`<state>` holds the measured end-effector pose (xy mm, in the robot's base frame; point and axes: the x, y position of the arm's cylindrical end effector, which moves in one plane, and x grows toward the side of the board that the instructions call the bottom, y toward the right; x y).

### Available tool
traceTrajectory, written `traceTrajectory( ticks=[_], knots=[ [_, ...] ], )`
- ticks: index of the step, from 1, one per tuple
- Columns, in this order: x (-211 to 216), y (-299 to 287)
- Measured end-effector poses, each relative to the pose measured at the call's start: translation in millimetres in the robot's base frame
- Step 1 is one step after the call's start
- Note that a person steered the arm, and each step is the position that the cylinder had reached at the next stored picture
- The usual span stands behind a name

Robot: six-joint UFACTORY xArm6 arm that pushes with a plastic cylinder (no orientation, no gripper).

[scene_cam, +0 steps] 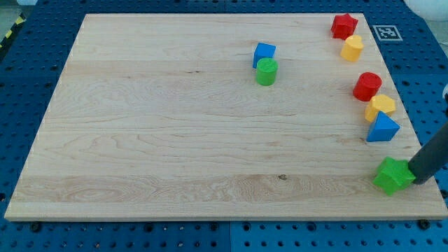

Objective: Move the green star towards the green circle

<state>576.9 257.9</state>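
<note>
Straight dark rod — black, smooth, my tip (418, 180) blunt

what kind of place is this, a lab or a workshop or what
Probably a robotics lab bench. A wooden board lies on a blue perforated table, a printed marker tag sits at the view's top right, and my tip touches the green star among small coloured blocks.

No readable words, numbers or brands anywhere. Only a black-and-white square marker (386, 32) with a coded pattern, at the view's top right just beside the desk (175, 140) corner. Blocks unmarked.
</note>
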Motion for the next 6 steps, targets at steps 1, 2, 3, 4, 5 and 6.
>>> traceTrajectory(
  ticks=[1,2,3,4,5,6],
  knots=[
    [6,-36],
    [6,-56],
    [26,-43],
    [42,-59],
    [36,-89],
    [17,-99]
  ],
)
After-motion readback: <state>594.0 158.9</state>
